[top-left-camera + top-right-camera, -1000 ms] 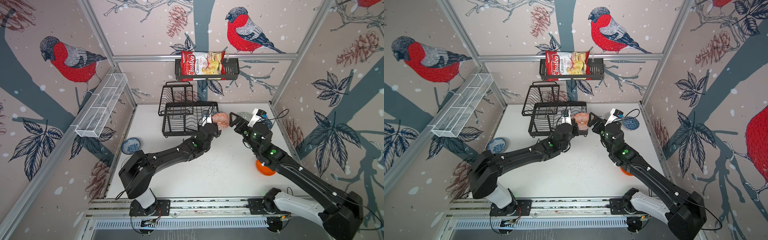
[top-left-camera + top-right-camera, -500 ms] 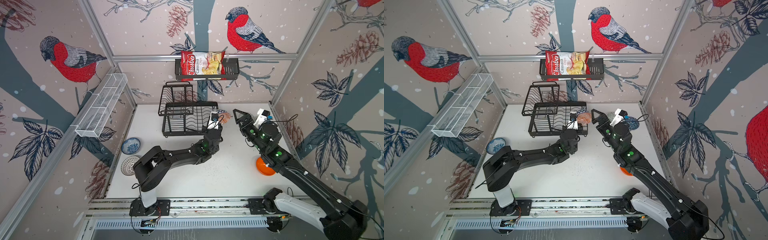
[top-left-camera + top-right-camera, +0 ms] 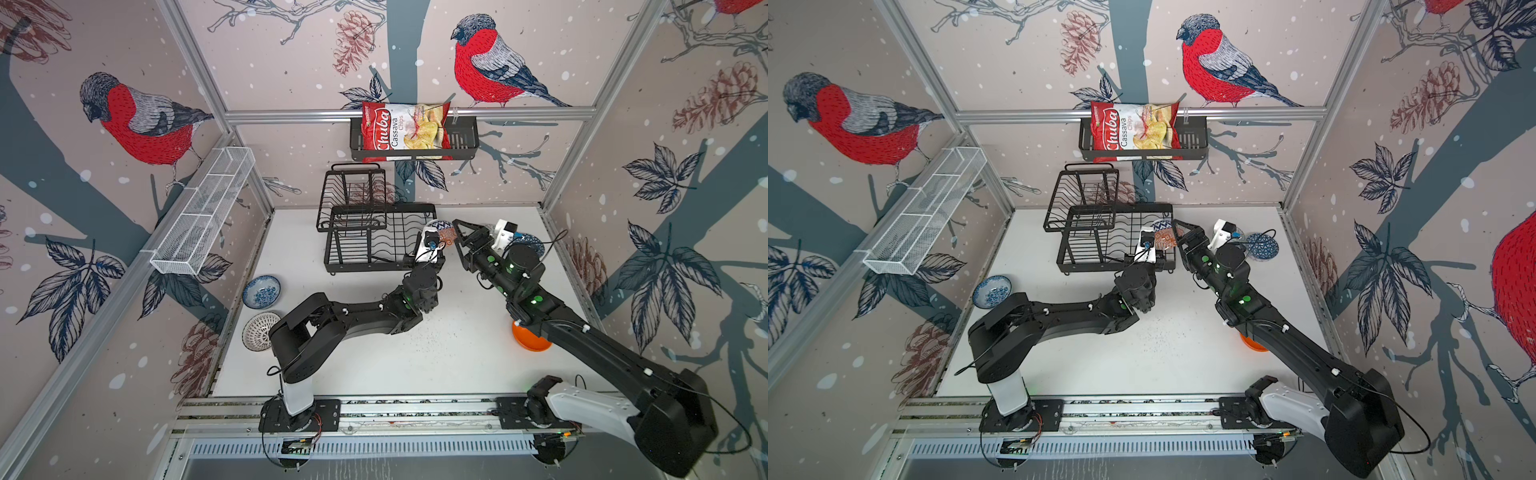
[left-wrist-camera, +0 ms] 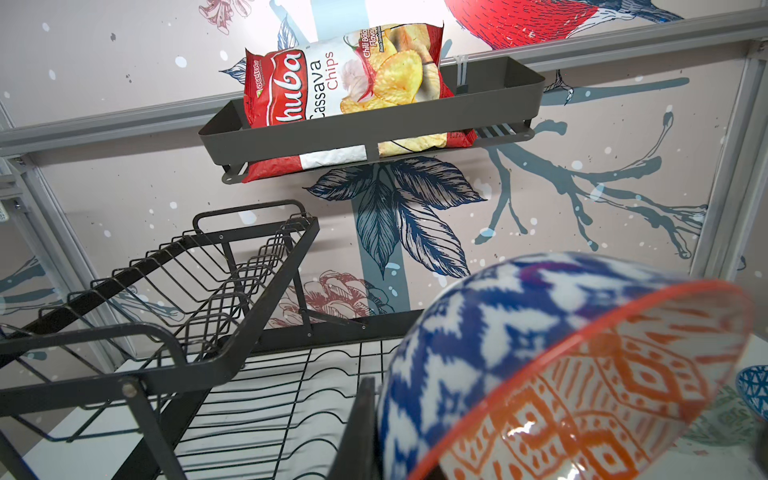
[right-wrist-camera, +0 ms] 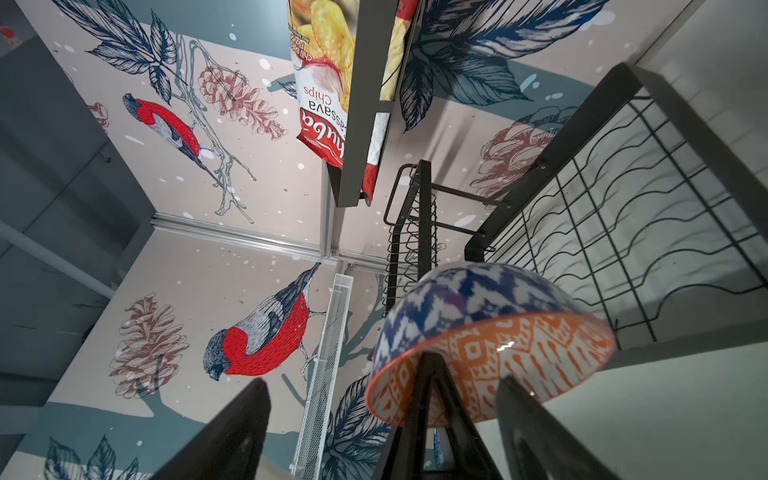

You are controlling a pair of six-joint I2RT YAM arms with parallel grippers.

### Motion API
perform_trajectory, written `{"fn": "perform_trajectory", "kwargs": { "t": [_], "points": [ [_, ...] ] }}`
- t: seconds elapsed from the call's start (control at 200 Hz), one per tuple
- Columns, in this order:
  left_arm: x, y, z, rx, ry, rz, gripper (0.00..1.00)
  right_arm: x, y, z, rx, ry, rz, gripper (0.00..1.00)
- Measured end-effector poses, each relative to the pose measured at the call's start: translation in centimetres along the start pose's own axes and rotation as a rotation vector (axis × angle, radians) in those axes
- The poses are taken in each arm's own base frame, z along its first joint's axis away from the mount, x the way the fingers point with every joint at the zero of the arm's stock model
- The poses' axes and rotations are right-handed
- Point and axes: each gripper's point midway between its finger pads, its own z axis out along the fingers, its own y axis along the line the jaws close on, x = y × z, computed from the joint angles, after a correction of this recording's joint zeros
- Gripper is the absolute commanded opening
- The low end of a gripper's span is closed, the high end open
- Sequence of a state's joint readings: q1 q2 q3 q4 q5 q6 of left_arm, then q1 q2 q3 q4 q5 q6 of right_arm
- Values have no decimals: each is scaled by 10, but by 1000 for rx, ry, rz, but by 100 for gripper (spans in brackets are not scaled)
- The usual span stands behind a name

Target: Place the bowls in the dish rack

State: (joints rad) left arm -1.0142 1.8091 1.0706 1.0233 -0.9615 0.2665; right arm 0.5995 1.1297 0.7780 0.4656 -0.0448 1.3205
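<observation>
My left gripper [image 3: 436, 236] is shut on the rim of a bowl [image 3: 445, 236] that is blue-patterned outside and orange-patterned inside. It holds the bowl tilted above the right end of the black wire dish rack [image 3: 374, 243]. In the left wrist view the bowl [image 4: 540, 353] fills the near corner, with one finger [image 4: 359, 424] against its outer wall. My right gripper [image 3: 463, 232] is open just right of the bowl. In the right wrist view its fingers [image 5: 237, 432] stand wide apart in front of the bowl [image 5: 478, 316]. The rack [image 5: 623, 232] holds no bowls.
A blue-white floral bowl [image 3: 262, 291] and a white radial-patterned bowl [image 3: 258, 336] sit at the table's left edge. An orange bowl [image 3: 534, 343] lies under the right arm and a blue geometric bowl [image 3: 1262, 246] behind it. A chips bag [image 3: 405, 131] sits in the wall basket, and a white mesh tray [image 3: 203, 212] is on the left wall.
The left arm's elbow has swung right and its wrist has turned, keeping the bowl at the rack's right end. The right gripper has shifted slightly and its fingers have narrowed a little.
</observation>
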Motion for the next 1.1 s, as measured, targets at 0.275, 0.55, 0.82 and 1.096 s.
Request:
{"fn": "perform_trajectory", "kwargs": {
  "t": [0.275, 0.55, 0.82, 1.096],
  "points": [
    [-6, -10, -13, 27, -35, 31, 0, 5, 1, 14, -44, 23, 93, 49],
    [-11, -12, -21, 34, -53, 36, 0, 8, -6, 17, -43, 39, 123, 20],
    [-8, -15, -26, 54, -35, 22, 1, 13, -1, 10, -87, 82, 196, 6],
    [-2, -21, -30, 97, 4, 50, 19, 12, -10, 4, -104, 90, 185, 1]
  ]
}}
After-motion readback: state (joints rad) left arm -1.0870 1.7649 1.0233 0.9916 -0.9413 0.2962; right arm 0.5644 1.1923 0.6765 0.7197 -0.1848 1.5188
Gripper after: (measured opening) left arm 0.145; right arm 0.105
